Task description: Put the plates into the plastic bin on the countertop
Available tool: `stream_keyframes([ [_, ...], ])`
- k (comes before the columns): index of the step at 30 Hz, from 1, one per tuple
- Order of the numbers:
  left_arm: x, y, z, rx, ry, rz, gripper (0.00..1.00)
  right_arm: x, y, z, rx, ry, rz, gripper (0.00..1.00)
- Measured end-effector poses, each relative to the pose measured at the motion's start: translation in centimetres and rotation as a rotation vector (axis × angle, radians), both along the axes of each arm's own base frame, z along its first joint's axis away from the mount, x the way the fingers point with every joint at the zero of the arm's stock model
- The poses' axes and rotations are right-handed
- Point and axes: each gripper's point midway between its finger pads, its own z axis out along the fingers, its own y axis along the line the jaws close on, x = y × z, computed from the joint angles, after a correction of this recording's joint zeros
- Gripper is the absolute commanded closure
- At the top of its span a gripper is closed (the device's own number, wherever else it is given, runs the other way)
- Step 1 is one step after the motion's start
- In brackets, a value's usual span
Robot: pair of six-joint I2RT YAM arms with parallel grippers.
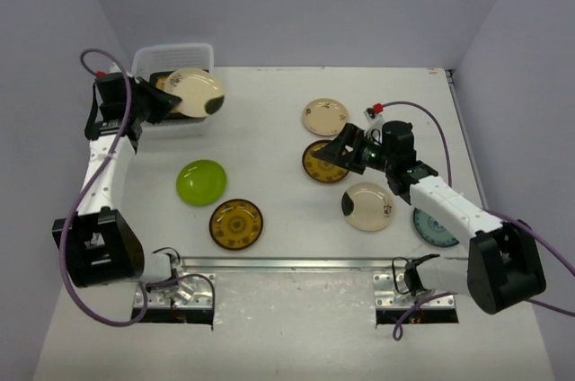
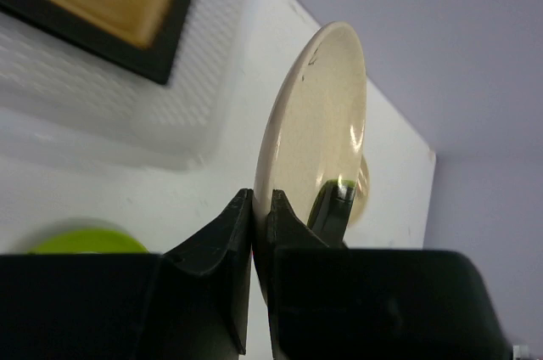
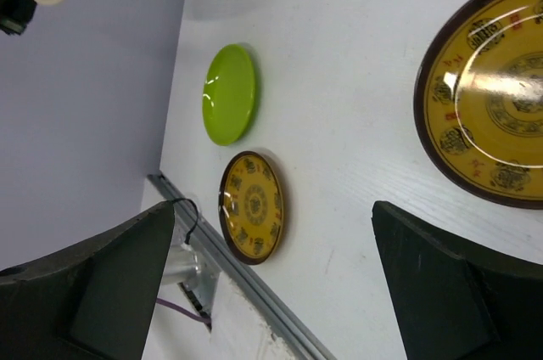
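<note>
Left pincer (image 2: 261, 203) pinched the cream plate (image 2: 314, 122) by its rim over the plastic bin (image 1: 171, 56), ten o'clock; right pincer (image 3: 271, 216) stood spread, three o'clock.

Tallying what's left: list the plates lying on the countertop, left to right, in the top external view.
First the lime-green plate → near brown-yellow plate → near cream plate → blue-patterned plate. Left out, since one sits straight behind the other: far cream plate and far brown-yellow plate.

Robotics lab cell: plain lilac walls (image 1: 296, 4) around a white countertop (image 1: 269, 120)
</note>
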Motion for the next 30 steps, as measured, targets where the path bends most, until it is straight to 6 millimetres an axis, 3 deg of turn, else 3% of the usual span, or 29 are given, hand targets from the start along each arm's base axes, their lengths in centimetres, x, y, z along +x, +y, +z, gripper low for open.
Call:
stream_keyframes([
  [3,3.2,6.6,-0.6,0.002,0.034,0.21,1.0,-0.7,-0.7,-0.1,-0.021,-0.002,0.005,0.01],
  [5,6.3,9.3,-1.5,0.004,0.059,0.276,1.0,-1.2,-0.9,-0.1,-0.033,-0.006,0.015,0.01],
  [9,13.0,12.7,-4.5,0.001,0.102,0.328,0.95,-1.9,-1.9,-0.2,-0.054,-0.017,0.009,0.01],
  [14,17.9,14.7,-8.7,-0.011,0.163,0.334,0.89,-2.8,-2.7,-0.1,-0.076,-0.039,0.009,0.01],
  [18,18.3,15.0,-11.3,-0.027,0.223,0.331,0.77,-3.0,-2.8,-0.2,-0.092,-0.045,0.013,0.01],
  [22,18.0,14.8,-11.7,-0.035,0.241,0.329,0.3,-3.1,-2.7,-1.0,-0.1,-0.019,0.025,0.01],
  [23,18.1,14.8,-11.6,-0.037,0.238,0.329,0.24,-3.1,-2.7,-1.3,-0.1,-0.008,0.032,0.01],
  [25,18.0,14.7,-11.7,-0.044,0.242,0.328,0.0,-3.2,-2.1,-2.2,-0.108,0.026,0.058,0.01],
  [30,17.3,14.3,-12.5,-0.051,0.282,0.317,0.0,-3.7,2.0,-5.2,-0.189,0.135,0.202,0.01],
])
